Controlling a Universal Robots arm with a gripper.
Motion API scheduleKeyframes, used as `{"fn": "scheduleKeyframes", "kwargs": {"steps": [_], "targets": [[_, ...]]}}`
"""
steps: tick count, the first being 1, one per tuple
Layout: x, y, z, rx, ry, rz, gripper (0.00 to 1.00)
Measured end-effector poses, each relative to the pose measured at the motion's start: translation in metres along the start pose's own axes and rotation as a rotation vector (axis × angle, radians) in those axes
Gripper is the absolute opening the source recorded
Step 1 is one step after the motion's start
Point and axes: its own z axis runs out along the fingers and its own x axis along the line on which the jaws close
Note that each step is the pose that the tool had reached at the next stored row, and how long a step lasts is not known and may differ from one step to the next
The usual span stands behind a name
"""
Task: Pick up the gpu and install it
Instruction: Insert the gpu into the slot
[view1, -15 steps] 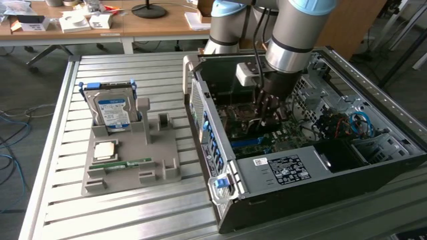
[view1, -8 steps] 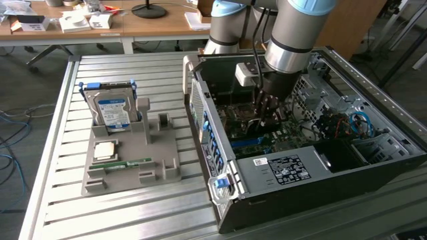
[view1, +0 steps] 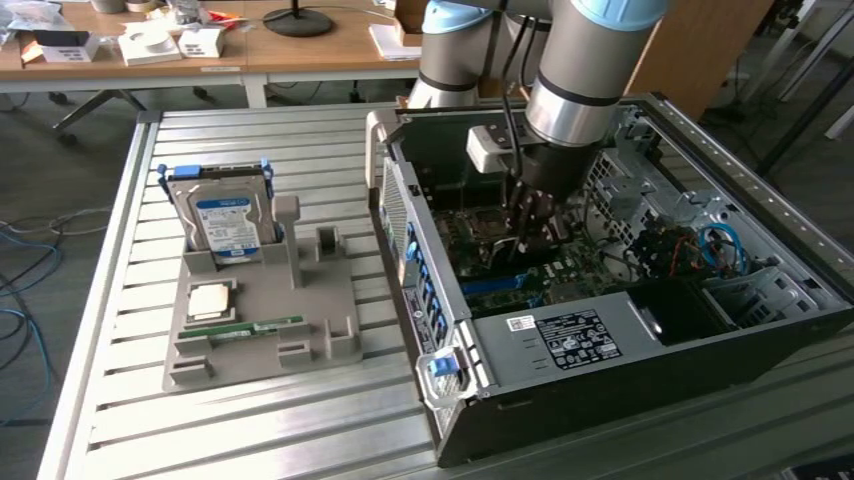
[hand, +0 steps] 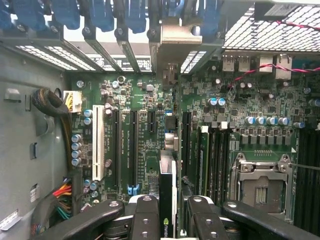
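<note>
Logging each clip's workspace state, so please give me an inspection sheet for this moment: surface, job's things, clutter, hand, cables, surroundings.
Surface: slatted metal table.
Job's things: gpu, held edge-on over the motherboard in the open computer case.
Clutter: grey holder carrying an upright hard drive and a flat memory stick.
Hand: shut on the gpu.
Cables: blue cables in the case; floor cables too.
Surroundings: wooden desks behind.

One robot arm (view1: 587, 70) | one open computer case (view1: 561, 420) | one gpu (hand: 167, 192) | one hard drive (view1: 224, 222) | one memory stick (view1: 254, 328) | one grey parts tray (view1: 323, 340)
</note>
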Motion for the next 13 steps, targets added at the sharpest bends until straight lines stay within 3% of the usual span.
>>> {"fn": "scheduleKeyframes", "kwargs": {"steps": [13], "targets": [[0.0, 0.0017, 0.0012, 0.0, -0.0001, 0.0, 0.27]]}}
